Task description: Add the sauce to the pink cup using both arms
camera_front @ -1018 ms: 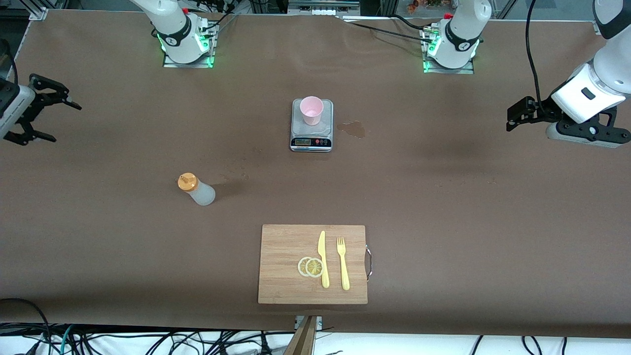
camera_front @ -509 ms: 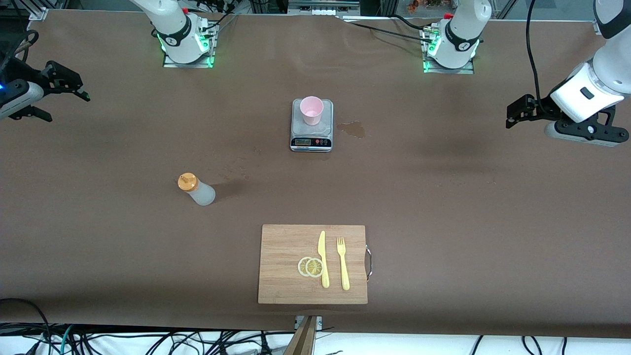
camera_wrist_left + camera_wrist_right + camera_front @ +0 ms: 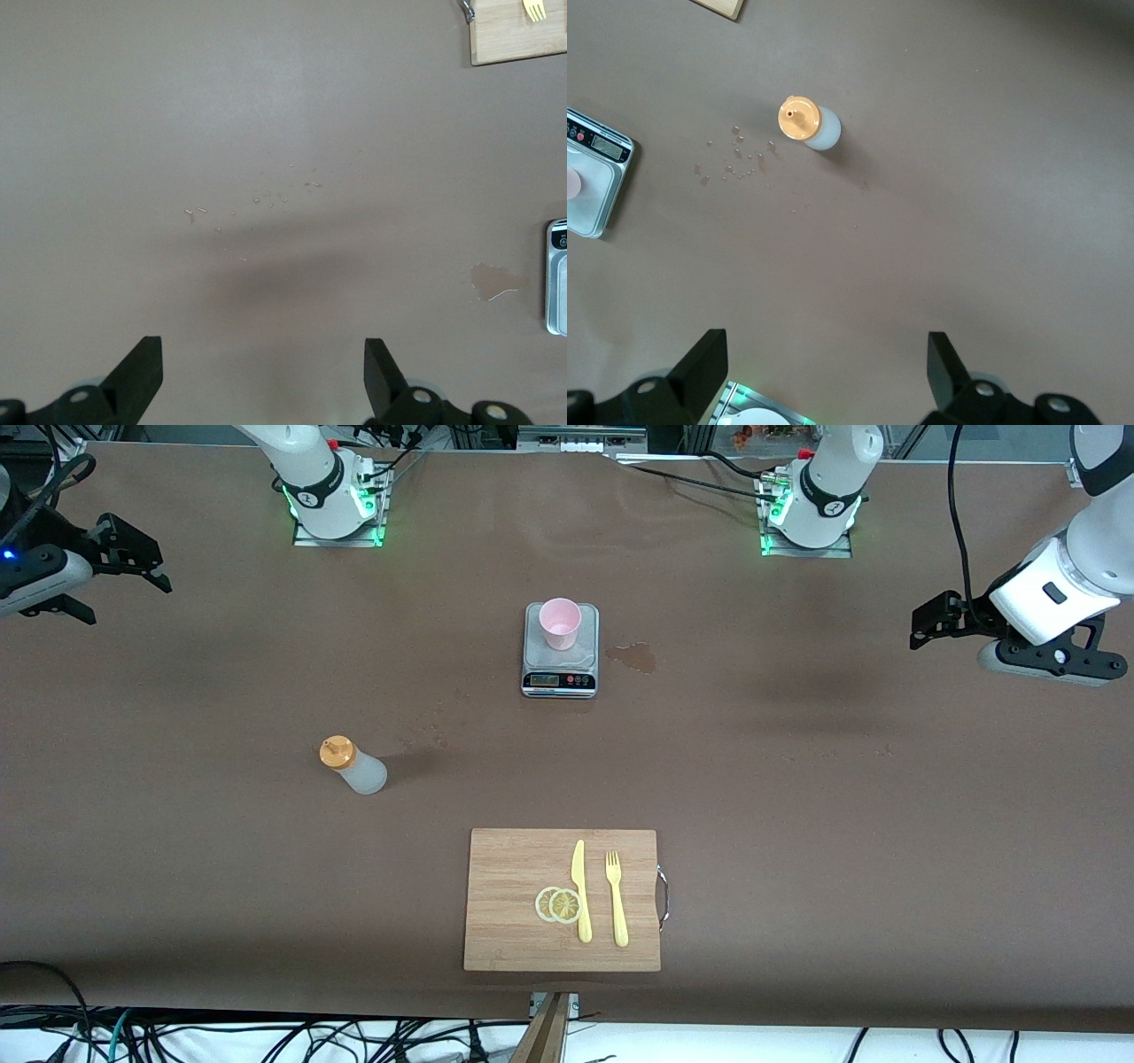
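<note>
The pink cup [image 3: 560, 622] stands on a small kitchen scale [image 3: 560, 662] at mid-table. The sauce [image 3: 353, 765], a frosted bottle with an orange cap, stands upright nearer the front camera and toward the right arm's end; the right wrist view shows the sauce [image 3: 811, 124] from above. My right gripper [image 3: 128, 598] hangs open and empty over the right arm's end of the table, well away from the bottle; in its wrist view the right gripper [image 3: 826, 350] has bare table between its fingers. My left gripper [image 3: 917, 633] hangs open and empty over the left arm's end, and the left gripper [image 3: 261, 354] frames only bare table.
A wooden cutting board [image 3: 514, 899] near the front edge carries two lemon slices [image 3: 558, 904], a yellow knife [image 3: 580, 890] and a yellow fork [image 3: 617, 897]. A wet stain [image 3: 633, 657] lies beside the scale. The two arm bases [image 3: 332, 505] stand along the back.
My right gripper has swung toward the bases' side of the table and turned at the wrist. The left arm has barely shifted. Cup and bottle have not moved.
</note>
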`<state>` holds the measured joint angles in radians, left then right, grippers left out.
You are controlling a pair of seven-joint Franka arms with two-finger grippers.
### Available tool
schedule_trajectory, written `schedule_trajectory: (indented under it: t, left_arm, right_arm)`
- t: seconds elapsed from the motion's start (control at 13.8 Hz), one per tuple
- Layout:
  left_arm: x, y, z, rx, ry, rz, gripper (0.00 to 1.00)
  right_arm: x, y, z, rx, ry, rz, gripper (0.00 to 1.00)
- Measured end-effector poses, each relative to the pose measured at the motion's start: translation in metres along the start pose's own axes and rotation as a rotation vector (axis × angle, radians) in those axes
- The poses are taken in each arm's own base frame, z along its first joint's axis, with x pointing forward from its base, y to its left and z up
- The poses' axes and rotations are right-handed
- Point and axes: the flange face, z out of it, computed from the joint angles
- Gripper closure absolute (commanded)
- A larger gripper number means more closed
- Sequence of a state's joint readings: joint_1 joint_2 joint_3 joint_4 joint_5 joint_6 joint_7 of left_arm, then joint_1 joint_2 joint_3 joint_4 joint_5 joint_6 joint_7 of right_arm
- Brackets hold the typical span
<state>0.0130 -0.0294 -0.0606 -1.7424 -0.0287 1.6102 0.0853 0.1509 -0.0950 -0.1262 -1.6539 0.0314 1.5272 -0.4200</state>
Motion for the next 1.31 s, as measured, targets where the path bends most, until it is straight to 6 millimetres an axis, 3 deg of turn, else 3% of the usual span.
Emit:
schedule_trajectory:
  t: [0.51,1.31]
  left_arm:
    - [0.0,-0.003,0.001,-0.001,-0.002,-0.006,0.0]
    - [-0.009,-0.008,-0.02,0.003,0.04,-0.017,0.0]
  right_arm:
    - [-0.001,-0.007,-0.006,0.001,-0.019,0.112,0.0]
    - [-0.003,-0.017,-0.007,0.009,-0.054,0.138,0.0]
